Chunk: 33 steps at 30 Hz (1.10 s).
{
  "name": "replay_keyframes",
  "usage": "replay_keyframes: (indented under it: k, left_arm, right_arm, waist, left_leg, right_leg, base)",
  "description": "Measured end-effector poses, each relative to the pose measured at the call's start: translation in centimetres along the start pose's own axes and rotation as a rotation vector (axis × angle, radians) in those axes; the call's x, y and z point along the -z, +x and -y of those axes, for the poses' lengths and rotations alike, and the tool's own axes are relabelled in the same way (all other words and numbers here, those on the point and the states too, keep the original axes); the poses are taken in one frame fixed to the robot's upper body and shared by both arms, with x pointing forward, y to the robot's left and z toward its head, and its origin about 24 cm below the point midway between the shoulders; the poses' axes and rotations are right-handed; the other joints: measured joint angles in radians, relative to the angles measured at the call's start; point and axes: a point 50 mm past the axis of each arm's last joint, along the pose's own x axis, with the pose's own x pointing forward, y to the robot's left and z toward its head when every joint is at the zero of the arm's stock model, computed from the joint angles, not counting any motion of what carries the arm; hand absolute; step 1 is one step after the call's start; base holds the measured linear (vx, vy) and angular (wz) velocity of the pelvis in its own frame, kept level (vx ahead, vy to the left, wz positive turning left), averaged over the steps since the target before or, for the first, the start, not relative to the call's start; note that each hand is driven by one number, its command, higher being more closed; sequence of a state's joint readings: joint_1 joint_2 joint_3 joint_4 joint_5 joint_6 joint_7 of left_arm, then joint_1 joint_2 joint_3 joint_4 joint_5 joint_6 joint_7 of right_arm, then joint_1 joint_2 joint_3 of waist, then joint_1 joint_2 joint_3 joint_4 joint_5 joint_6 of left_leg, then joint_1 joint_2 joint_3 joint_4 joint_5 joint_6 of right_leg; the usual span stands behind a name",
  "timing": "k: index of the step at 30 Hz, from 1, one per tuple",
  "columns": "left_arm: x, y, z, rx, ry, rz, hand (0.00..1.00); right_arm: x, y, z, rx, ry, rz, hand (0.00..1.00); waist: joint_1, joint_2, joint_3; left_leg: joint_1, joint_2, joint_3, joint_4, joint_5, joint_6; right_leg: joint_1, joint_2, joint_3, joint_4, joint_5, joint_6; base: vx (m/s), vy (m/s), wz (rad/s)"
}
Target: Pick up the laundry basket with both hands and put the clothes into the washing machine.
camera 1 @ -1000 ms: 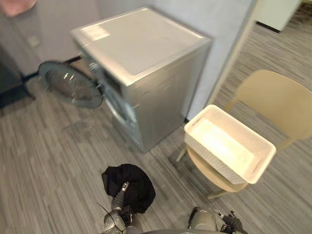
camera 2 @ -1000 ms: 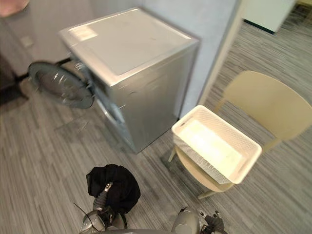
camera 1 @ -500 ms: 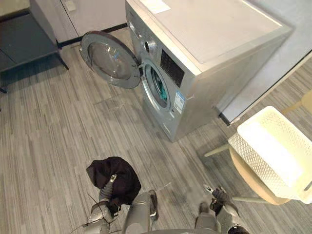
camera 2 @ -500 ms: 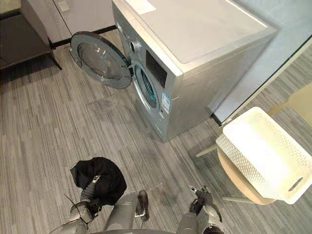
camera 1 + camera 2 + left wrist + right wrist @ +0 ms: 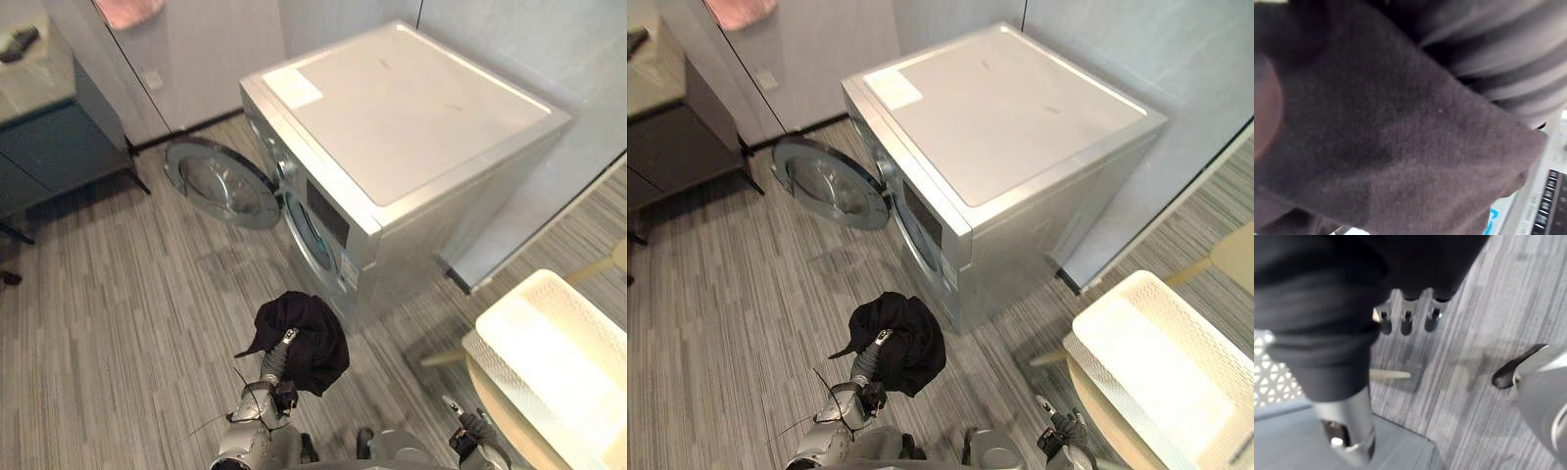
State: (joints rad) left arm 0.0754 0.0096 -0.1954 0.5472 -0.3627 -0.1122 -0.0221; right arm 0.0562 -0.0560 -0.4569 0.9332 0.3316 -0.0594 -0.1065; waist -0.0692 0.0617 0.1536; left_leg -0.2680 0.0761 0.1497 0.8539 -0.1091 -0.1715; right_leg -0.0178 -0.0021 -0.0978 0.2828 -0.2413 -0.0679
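1. The silver-grey washing machine (image 5: 411,108) stood against the wall. Its round door (image 5: 220,184) was swung wide open to the robot's left, above the striped grey floor (image 5: 108,294).
2. The left hand (image 5: 277,357) was raised in front of the machine. A black garment (image 5: 309,338) was bunched over its top and hung down around it, clear of the floor.
3. That hand was clenched on the cloth. In the left wrist view the dark cloth (image 5: 1400,147) lay close against the camera, with 1 corner of the machine's front panel showing past it.
4. The garment hung just before the lower front of the machine, near the drum opening but outside it.
5. The right hand (image 5: 468,433) was low at the robot's right side. In its own wrist view its fingers (image 5: 1406,319) looked relaxed over the floor and grasped nothing.
6. The white perforated basket (image 5: 1104,302) sat on the seat of a beige chair (image 5: 1236,253), to the right of the machine. Neither of the 2 hands touched it, and the garment was well apart from it.
7. A dark cabinet (image 5: 49,147) stood at the far left beyond the open door. A pink cloth (image 5: 127,10) showed at the top edge of the view, above the wall behind the cabinet.
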Motion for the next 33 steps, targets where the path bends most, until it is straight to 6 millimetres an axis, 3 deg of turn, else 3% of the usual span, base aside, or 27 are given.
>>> replay_keyframes:
  k: [1, 2, 5, 6, 7, 8, 10, 11, 12, 13, 14, 15, 16, 19, 23, 25, 26, 27, 28, 29, 30, 31, 33]
  left_arm:
    - [0.0, 0.0, 0.0, 0.002, 0.0, 0.001, 1.0]
    - [0.0, 0.0, -0.2, -0.005, 0.002, -0.002, 1.0]
    - [0.7, -0.3, -1.0, -0.033, 0.007, -0.034, 1.0]
    - [1.0, -0.6, -1.2, -0.044, 0.005, -0.044, 1.0]
    - [1.4, -0.9, -1.4, -0.06, 0.0, -0.058, 1.0]
    - [1.5, -0.9, -1.4, -0.068, -0.001, -0.061, 1.0]
    - [1.6, -1.2, -1.9, -0.104, -0.013, -0.058, 1.0]
    - [1.6, -1.3, -2.2, -0.126, -0.019, -0.056, 1.0]
    - [1.8, -1.5, -2.3, -0.15, -0.03, -0.061, 1.0]
    - [2.2, -1.6, -2.5, -0.165, -0.03, -0.077, 1.0]
    - [1.6, -1.3, -3.4, -0.188, 0.001, -0.074, 1.0]
    - [1.4, -1.3, -3.8, -0.197, 0.01, -0.069, 1.0]
    - [1.1, -1.3, -4.5, -0.214, 0.028, -0.062, 1.0]
    - [-0.2, -0.9, -4.9, -0.184, 0.093, -0.032, 1.0]
    - [-1.0, -0.2, -4.6, -0.146, 0.134, -0.019, 1.0]
    - [-0.9, -0.3, -5.0, -0.152, 0.146, -0.028, 1.0]
    - [-0.7, -0.7, -5.6, -0.167, 0.158, -0.036, 1.0]
    - [-0.8, -0.7, -5.9, -0.178, 0.15, -0.035, 1.0]
    - [-0.9, -0.7, -6.0, -0.186, 0.145, -0.03, 1.0]
    - [-1.4, -0.4, -6.2, -0.192, 0.145, -0.021, 1.0]
    - [-1.3, -0.3, -6.4, -0.201, 0.142, -0.029, 1.0]
    - [-1.1, -0.3, -6.4, -0.209, 0.13, -0.035, 1.0]
    - [-0.6, 0.1, -5.0, -0.183, 0.097, -0.045, 1.0]
  right_arm:
    - [0.0, 0.0, -0.1, -0.003, 0.0, 0.001, 0.0]
    - [-0.5, 0.2, -0.6, -0.01, 0.006, 0.012, 0.0]
    - [-0.6, 0.4, -1.3, -0.013, 0.014, -0.004, 0.0]
    - [-0.7, 0.5, -1.6, -0.02, 0.01, -0.004, 0.0]
    - [-0.9, 0.5, -2.1, -0.031, 0.01, 0.003, 0.0]
    - [-1.0, 0.6, -2.3, -0.037, 0.003, 0.005, 0.0]
    - [-1.7, 0.7, -3.2, -0.073, -0.054, 0.027, 0.0]
    - [-2.1, 0.7, -3.6, -0.085, -0.073, 0.039, 0.0]
    - [-2.6, 0.9, -3.4, -0.082, -0.094, 0.053, 0.0]
    - [-2.4, 0.9, -3.5, -0.083, -0.103, 0.043, 0.0]
    - [-1.4, 0.6, -3.9, -0.09, -0.11, 0.013, 0.0]
    - [-1.0, 0.6, -4.0, -0.09, -0.11, 0.0, 0.0]
    - [-0.2, 0.4, -4.0, -0.086, -0.11, -0.026, 0.0]
    - [0.2, 0.4, -3.6, -0.073, -0.1, -0.04, 0.0]
    - [0.8, 0.2, -3.4, -0.065, -0.079, -0.065, 0.0]
    - [1.1, 0.1, -3.4, -0.066, -0.076, -0.078, 0.0]
    - [0.8, 0.2, -3.6, -0.073, -0.081, -0.067, 0.0]
    - [0.5, 0.2, -3.7, -0.083, -0.087, -0.053, 0.0]
    - [0.2, 0.2, -4.0, -0.094, -0.086, -0.041, 0.0]
    - [0.1, 0.0, -4.0, -0.108, -0.08, -0.025, 0.0]
    - [0.0, -0.1, -3.7, -0.104, -0.07, -0.012, 0.0]
    - [-0.7, -0.1, -3.9, -0.113, -0.064, 0.019, 0.0]
    - [-4.6, -0.4, -5.6, -0.193, -0.029, 0.195, 0.0]
  waist:
    - [0.002, 0.011, -0.006]
    - [0.012, 0.022, -0.005]
    - [0.035, 0.002, 0.007]
    - [0.035, -0.003, 0.008]
    - [0.039, -0.015, 0.013]
    - [0.041, -0.016, 0.013]
    - [0.057, -0.025, 0.009]
    - [0.056, -0.019, 0.006]
    - [0.062, 0.001, -0.006]
    - [0.059, -0.02, -0.013]
    - [0.051, -0.068, -0.016]
    - [0.048, -0.073, -0.019]
    - [0.046, -0.06, -0.029]
    - [0.041, -0.059, -0.049]
    - [0.033, 0.014, -0.059]
    - [0.032, 0.026, -0.058]
    - [0.032, 0.033, -0.056]
    - [0.031, 0.059, -0.049]
    - [0.027, 0.064, -0.048]
    - [0.016, 0.044, -0.054]
    - [0.021, 0.009, -0.071]
    - [0.023, -0.001, -0.077]
    - [0.0, 0.027, -0.056]
  left_leg:
    - [-0.021, 0.008, 0.01, 0.026, -0.013, 0.024]
    - [-0.053, 0.014, 0.017, 0.025, -0.071, 0.102]
    - [-0.079, 0.02, 0.014, -0.137, -0.104, 0.127]
    - [-0.089, 0.031, -0.013, -0.2, -0.102, 0.124]
    - [-0.091, 0.046, -0.075, -0.32, -0.088, 0.102]
    - [-0.091, 0.059, -0.096, -0.36, -0.08, 0.09]
    - [-0.084, 0.125, -0.163, -0.532, -0.05, 0.054]
    - [-0.054, 0.168, -0.195, -0.643, -0.013, 0.047]
    - [-0.007, 0.215, -0.209, -0.735, 0.047, 0.074]
    - [0.004, 0.223, -0.176, -0.719, 0.107, -0.083]
    - [0.003, 0.188, -0.131, -0.68, 0.084, -0.068]
    - [0.004, 0.199, -0.107, -0.658, 0.063, -0.064]
    - [0.01, 0.218, -0.047, -0.613, 0.039, -0.045]
    - [0.065, 0.2, 0.082, -0.63, 0.011, -0.009]
    - [0.083, 0.194, 0.171, -0.692, 0.012, 0.004]
    - [0.118, 0.205, 0.209, -0.707, 0.012, 0.005]
    - [0.155, 0.222, 0.24, -0.722, 0.013, 0.005]
    - [0.172, 0.247, 0.255, -0.734, 0.013, 0.005]
    - [0.177, 0.261, 0.254, -0.74, 0.013, 0.006]
    - [0.178, 0.263, 0.244, -0.746, 0.013, 0.006]
    - [0.179, 0.236, 0.241, -0.749, 0.012, 0.008]
    - [0.176, 0.231, 0.239, -0.747, 0.01, 0.009]
    - [0.175, 0.187, 0.202, -0.755, -0.005, 0.047]
  right_leg:
    - [0.005, -0.002, 0.006, -0.012, 0.0, 0.0]
    - [0.012, -0.016, 0.031, -0.026, 0.0, 0.0]
    - [0.026, -0.082, 0.116, -0.024, 0.001, 0.002]
    - [0.028, -0.1, 0.149, -0.016, -0.001, 0.015]
    - [0.026, -0.126, 0.22, 0.002, -0.019, 0.061]
    - [0.023, -0.13, 0.244, 0.005, -0.027, 0.073]
    - [-0.015, -0.144, 0.346, 0.012, -0.059, 0.129]
    - [-0.039, -0.14, 0.397, 0.012, -0.075, 0.161]
    - [-0.05, -0.131, 0.446, 0.007, -0.087, 0.198]
    - [-0.052, -0.147, 0.496, -0.013, -0.089, 0.231]
    - [-0.074, -0.185, 0.521, -0.043, -0.024, 0.277]
    - [-0.081, -0.183, 0.521, -0.064, 0.031, 0.294]
    - [-0.079, -0.185, 0.52, -0.132, 0.158, 0.338]
    - [-0.098, -0.225, 0.499, -0.21, 0.366, 0.334]
    - [-0.177, -0.222, 0.429, -0.216, 0.515, 0.328]
    - [-0.19, -0.206, 0.35, -0.2, 0.547, 0.309]
    - [-0.233, -0.174, 0.307, -0.123, 0.545, 0.308]
    - [-0.278, -0.137, 0.267, -0.053, 0.496, 0.3]
    - [-0.293, -0.098, 0.26, -0.013, 0.406, 0.27]
    - [-0.306, 0.006, 0.266, 0.011, 0.269, 0.215]
    - [-0.296, 0.02, 0.207, -0.023, 0.21, 0.148]
    - [-0.283, 0.018, 0.217, -0.062, 0.206, 0.153]
    - [-0.267, 0.008, 0.285, -0.142, 0.209, 0.157]
  base:
    - [0.2, 0.1, 0.01]
    - [0.2, 0.123, -0.24]
    - [0.22, 0.156, -0.47]
    - [0.32, 0.296, -0.81]
    - [0.24, 0.271, -0.74]
    - [0.31, 0.395, -1.16]
    - [0.25, 0.391, -1.39]
    - [0.28, 0.542, -1.69]
    - [0.27, 0.583, -1.84]
    - [0.21, 0.611, -1.59]
    - [0.14, 0.454, -1.17]
    - [0.14, 0.497, -1.21]
    - [0.12, 0.394, -1.25]
    - [0.09, 0.311, -1.09]
    - [0.0, 0.096, -0.57]
    - [0.04, 0.019, -0.69]
    - [0.07, -0.01, -0.82]
    - [0.07, -0.023, -0.73]
    - [0.08, -0.15, -0.26]
    - [0.09, -0.235, -0.11]
    - [0.1, -0.262, -0.26]
    - [0.05, -0.159, -0.54]
    - [0.01, -0.054, -0.74]
